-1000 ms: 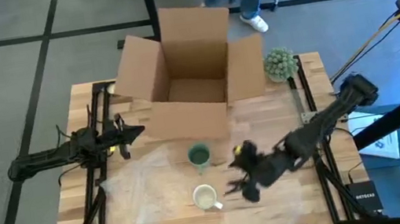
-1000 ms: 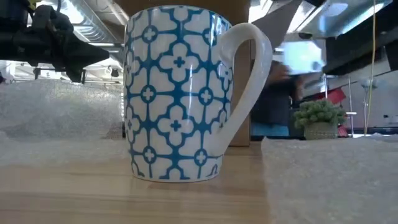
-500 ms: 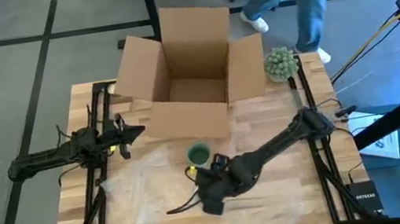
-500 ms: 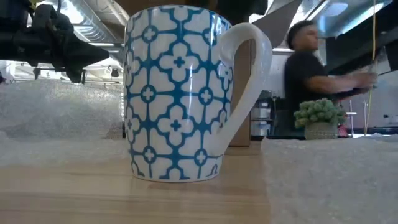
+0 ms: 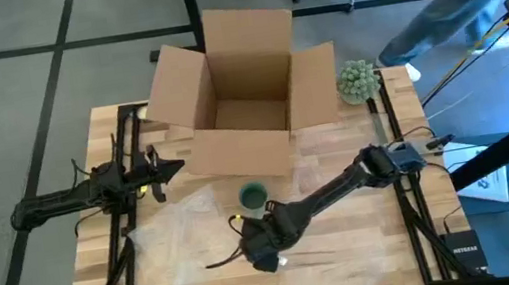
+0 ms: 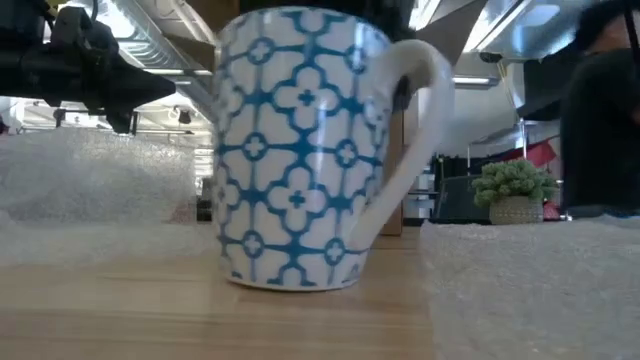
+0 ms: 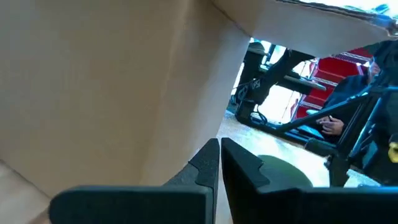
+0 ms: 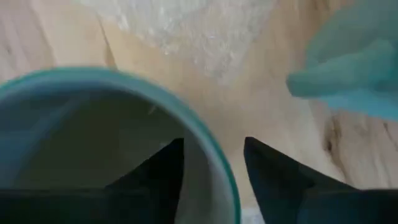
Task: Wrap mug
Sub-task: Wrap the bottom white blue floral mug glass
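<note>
Box (image 5: pixel 244 83) behind mugs (image 5: pixel 254 196); plant (image 5: pixel 356 80) right of box.

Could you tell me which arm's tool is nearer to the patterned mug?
Right. The right tool is on the patterned mug, one finger inside the rim and one outside, tilting it. The left tool waits far off by the box at the table's left.

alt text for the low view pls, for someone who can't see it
A white mug with a blue floral lattice pattern fills the frame, tilted slightly on the wooden table, its handle to the picture's right. Sheets of bubble wrap lie on both sides, a dark robot arm hangs at upper left, and a small green plant stands behind.
</note>
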Tool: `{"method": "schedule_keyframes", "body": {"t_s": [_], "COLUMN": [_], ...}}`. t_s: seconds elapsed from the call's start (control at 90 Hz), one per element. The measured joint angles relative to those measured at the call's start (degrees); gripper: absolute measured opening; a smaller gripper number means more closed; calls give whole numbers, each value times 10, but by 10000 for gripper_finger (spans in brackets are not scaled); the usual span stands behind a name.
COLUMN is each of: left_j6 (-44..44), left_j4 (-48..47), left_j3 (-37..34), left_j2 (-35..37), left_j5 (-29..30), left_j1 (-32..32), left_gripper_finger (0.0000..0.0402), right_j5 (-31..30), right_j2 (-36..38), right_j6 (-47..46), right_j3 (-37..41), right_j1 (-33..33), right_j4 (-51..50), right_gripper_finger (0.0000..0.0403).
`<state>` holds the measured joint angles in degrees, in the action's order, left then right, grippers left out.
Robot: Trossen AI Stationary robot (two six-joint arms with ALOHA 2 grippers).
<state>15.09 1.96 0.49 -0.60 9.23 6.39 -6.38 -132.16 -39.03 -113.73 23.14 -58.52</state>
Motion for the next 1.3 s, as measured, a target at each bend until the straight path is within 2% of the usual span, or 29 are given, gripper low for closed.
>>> {"method": "schedule_keyframes", "body": {"t_s": [0.144,0.178,0.311,0.511,0.689,0.811,1.011,1.144,1.3], "left_j6": [-1,-1,2,36,43,23,-8,-9,-8], "left_j4": [0,0,0,0,1,2,5,-2,-35], "left_j3": [0,0,0,0,0,5,18,20,20], "left_j2": [0,0,0,0,0,0,0,-3,-12], "left_j5": [0,0,0,-11,-31,-31,-9,4,19], "left_j1": [0,0,0,0,-3,-17,-41,-52,-53], "left_gripper_finger": [0,0,0,0,0,0,0,0,0], "right_j5": [0,0,14,0,-25,-46,-77,-73,-35], "right_j2": [8,12,38,102,149,207,357,435,484], "right_j6": [21,24,30,16,-80,-180,-293,-310,-282], "right_j3": [0,0,0,0,20,107,338,466,561], "right_j1": [1,1,10,59,107,132,135,95,36], "right_j4": [-14,-23,-47,-115,-244,-287,-210,-161,-99], "right_gripper_finger": [24,15,17,8,5,4,2,2,1]}}
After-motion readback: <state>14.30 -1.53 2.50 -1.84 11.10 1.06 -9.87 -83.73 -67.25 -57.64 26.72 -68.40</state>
